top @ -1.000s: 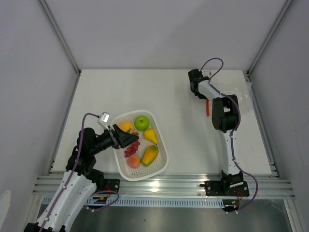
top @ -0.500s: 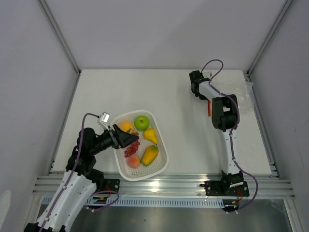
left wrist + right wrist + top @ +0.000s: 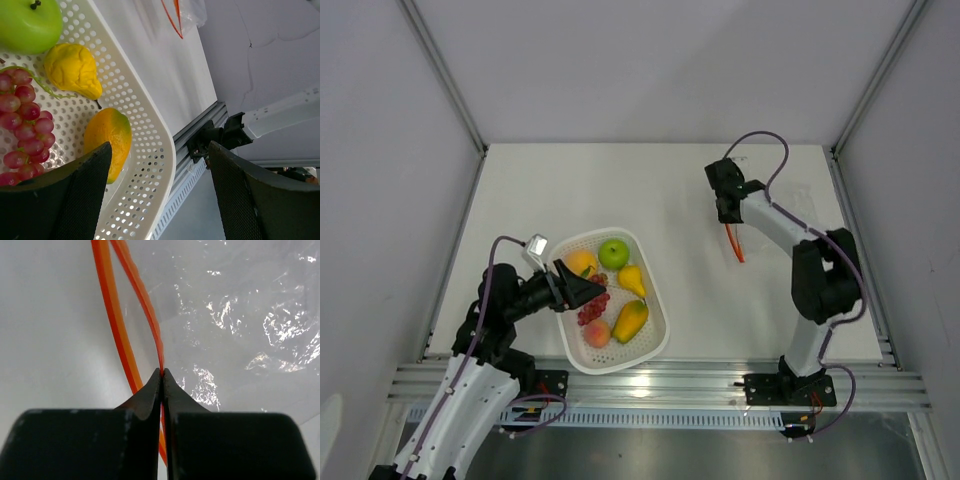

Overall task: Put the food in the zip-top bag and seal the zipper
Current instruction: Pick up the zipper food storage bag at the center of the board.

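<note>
The food lies in a white perforated basket (image 3: 656, 322): green apple (image 3: 613, 252), orange (image 3: 582, 263), yellow pear (image 3: 632, 280), mango (image 3: 630, 320), peach (image 3: 597, 333) and dark red grapes (image 3: 592, 308). My left gripper (image 3: 584, 289) hovers open over the basket's left side; its wrist view shows the apple (image 3: 30, 22), pear (image 3: 72, 70), grapes (image 3: 22, 125) and mango (image 3: 106, 137). My right gripper (image 3: 730, 216) is shut on one lip of the red-orange zipper (image 3: 141, 300). The mouth of the clear zip-top bag (image 3: 240, 315) is parted, and the other lip (image 3: 114, 315) lies on the table.
The basket rim (image 3: 160, 150) sits close to the table's near edge, beside the aluminium rail (image 3: 660, 378). Grey walls enclose the table on three sides. The bag's strip (image 3: 734, 243) trails toward the front from the right gripper.
The right gripper has shut on the zipper strip and moved left and forward, pulling the bag toward the table's middle. The left arm has barely moved.
</note>
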You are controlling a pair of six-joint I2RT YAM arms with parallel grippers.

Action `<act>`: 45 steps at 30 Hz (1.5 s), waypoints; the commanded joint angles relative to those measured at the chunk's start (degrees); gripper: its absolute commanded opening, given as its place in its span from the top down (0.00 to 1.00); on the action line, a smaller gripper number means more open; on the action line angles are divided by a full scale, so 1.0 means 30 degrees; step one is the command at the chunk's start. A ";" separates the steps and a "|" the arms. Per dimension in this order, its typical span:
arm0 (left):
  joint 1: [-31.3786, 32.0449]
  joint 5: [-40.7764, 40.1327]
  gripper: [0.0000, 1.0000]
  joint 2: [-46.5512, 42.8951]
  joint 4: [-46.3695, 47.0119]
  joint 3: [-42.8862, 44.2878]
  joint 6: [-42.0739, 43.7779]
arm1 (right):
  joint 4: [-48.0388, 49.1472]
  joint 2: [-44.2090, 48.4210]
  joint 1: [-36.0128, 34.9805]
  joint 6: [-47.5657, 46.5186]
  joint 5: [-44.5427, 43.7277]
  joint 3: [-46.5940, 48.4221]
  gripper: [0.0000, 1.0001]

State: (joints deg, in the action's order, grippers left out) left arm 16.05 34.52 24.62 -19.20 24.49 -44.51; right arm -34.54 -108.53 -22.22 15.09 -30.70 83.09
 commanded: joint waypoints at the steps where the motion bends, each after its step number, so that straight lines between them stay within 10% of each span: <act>1: 0.0215 -0.0606 0.21 -0.0151 -0.1448 0.1181 0.0744 | 0.1758 0.3329 -0.0824 0.1062 0.3602 -0.1998 1.00; 24: 0.6336 -0.6848 0.25 0.4887 -0.2859 0.3555 -0.0484 | 0.3664 1.4203 -0.7301 0.5370 0.7304 -1.0205 1.00; 45: 0.5577 -1.1361 0.16 1.3000 -0.3443 0.9791 0.0072 | 0.2053 1.6782 -0.7302 0.5429 0.5810 -1.1055 1.00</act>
State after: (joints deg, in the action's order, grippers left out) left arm 34.00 3.49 61.54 -30.41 48.47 -43.59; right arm -27.18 -60.40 -44.18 31.33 -10.79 50.43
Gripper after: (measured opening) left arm 0.845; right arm 0.007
